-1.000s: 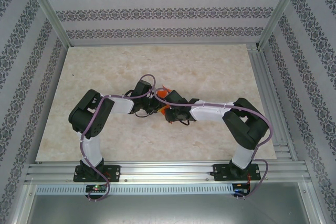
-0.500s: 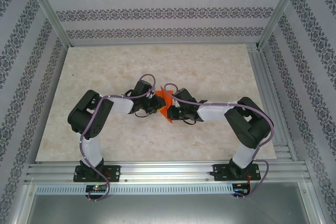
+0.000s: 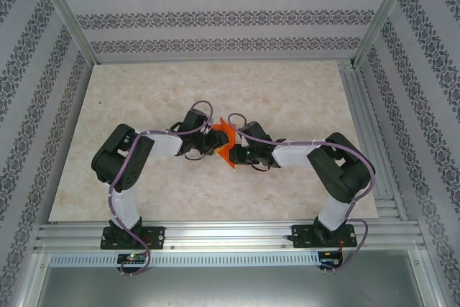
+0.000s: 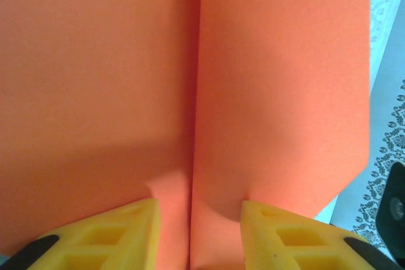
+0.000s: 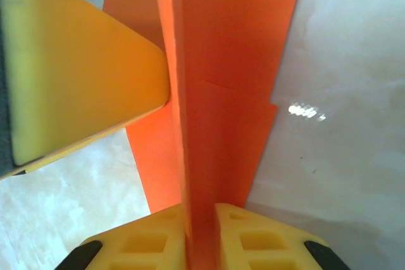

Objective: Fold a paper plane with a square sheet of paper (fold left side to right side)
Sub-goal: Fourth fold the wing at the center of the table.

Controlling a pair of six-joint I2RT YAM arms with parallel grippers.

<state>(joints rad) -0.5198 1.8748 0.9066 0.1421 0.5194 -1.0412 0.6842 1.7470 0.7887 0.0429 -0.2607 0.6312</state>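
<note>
**Left of the sheet.** The left gripper point(image 3: 210, 141) sits just left of the square sheet of paper point(image 3: 226, 141). In its wrist view the two yellow fingertips point(image 4: 120, 232) stand apart, with the broad orange face and its lengthwise crease running up between them. We read this pincer as open and clamping nothing. In the right wrist view one of its fingers point(image 5: 82, 74) touches the sheet's left face at the fold line.

**The sheet.** It rests on the middle of the table point(image 3: 144, 91), its folded ridge standing up. A second ago we saw only slivers of orange between the two wrists. Half a second ago an upright orange panel had come into view. Since then it has barely moved, and the left wrist has edged slightly closer to it. The right wrist view shows layers stacked along a narrow ridge, with a small step in the free edge right of the ridge. We judge that the layers do not lie quite flush.

**Right of the sheet.** The right gripper point(image 3: 241, 150) is closed on the sheet, its fingertips pinching the folded ridge between them.

**Finding.** We judge that the left-to-right fold is formed and stands upright for pressing. The crease is not yet visibly sharpened, and the stepped edge may need realigning first.
</note>
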